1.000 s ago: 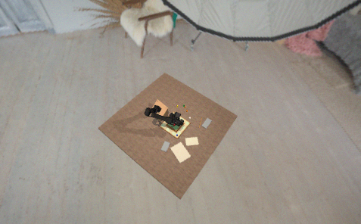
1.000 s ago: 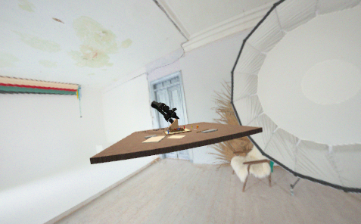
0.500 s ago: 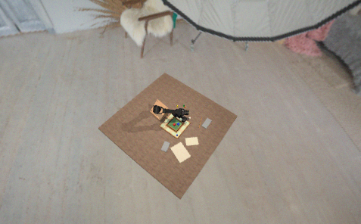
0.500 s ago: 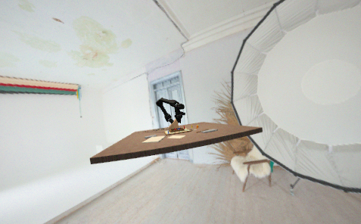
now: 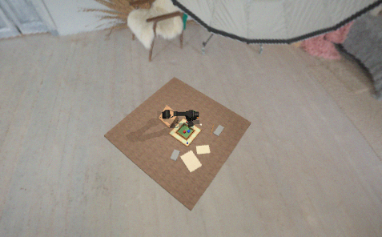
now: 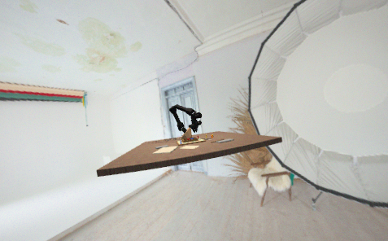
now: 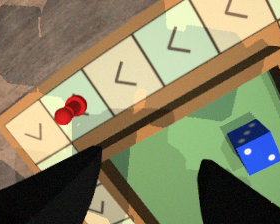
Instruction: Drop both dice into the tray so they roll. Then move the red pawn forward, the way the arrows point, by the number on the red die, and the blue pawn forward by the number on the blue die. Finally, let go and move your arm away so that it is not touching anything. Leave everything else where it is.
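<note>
My gripper (image 7: 151, 161) is partly open with nothing between its fingertips, above the board (image 7: 98, 67) (image 5: 196, 131) and its green tray (image 7: 163, 175). In the wrist view the red pawn (image 7: 75, 106) stands on a pale green square, one square from the corner, up and left of the fingertips. The blue die (image 7: 256, 147) (image 5: 188, 131) lies in the tray; its bright face shows two pips and its darker face three. The red die (image 5: 184, 131) lies beside it in the tray, outside the wrist view; its number is too small to read. The blue pawn (image 5: 187, 142) stands near the board's front corner.
Two grey plates (image 5: 219, 130) (image 5: 174, 154) and two cream sheets (image 5: 203, 149) (image 5: 191, 161) lie around the board. A thin stick (image 5: 212, 129) lies near the right grey plate. An orange pawn (image 6: 212, 136) stands beyond the board. A small white disc (image 5: 200, 124) lies near the arm.
</note>
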`<act>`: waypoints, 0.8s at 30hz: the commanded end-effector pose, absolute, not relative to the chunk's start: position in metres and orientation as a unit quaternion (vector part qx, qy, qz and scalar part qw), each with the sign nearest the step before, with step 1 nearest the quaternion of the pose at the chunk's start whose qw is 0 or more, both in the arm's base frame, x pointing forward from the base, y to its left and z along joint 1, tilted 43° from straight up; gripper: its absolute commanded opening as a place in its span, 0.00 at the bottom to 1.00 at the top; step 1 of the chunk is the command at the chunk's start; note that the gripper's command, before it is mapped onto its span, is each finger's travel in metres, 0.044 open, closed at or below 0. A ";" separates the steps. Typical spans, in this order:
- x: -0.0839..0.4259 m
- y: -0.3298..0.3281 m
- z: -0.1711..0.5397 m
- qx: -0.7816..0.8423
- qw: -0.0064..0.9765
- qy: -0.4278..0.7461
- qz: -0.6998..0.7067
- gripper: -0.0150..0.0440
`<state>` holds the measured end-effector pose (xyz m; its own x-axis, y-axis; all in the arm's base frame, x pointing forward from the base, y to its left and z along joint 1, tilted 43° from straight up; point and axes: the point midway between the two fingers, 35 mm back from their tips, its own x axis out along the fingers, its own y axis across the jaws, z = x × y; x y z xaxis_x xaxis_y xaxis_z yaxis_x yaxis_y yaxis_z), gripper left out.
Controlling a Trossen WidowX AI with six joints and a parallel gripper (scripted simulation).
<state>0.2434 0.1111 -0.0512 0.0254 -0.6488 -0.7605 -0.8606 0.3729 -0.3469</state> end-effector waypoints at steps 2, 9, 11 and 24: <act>0.198 0.119 -0.077 -0.399 0.603 0.684 -0.097 0.59; 0.186 0.118 -0.082 -0.343 0.639 0.668 -0.165 0.59; 0.186 0.118 -0.082 -0.343 0.639 0.668 -0.165 0.59; 0.187 0.108 -0.093 -0.343 0.639 0.668 -0.165 0.59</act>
<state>0.1878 0.1156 -0.0863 0.0575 -0.6654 -0.7443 -0.2503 0.7121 -0.6560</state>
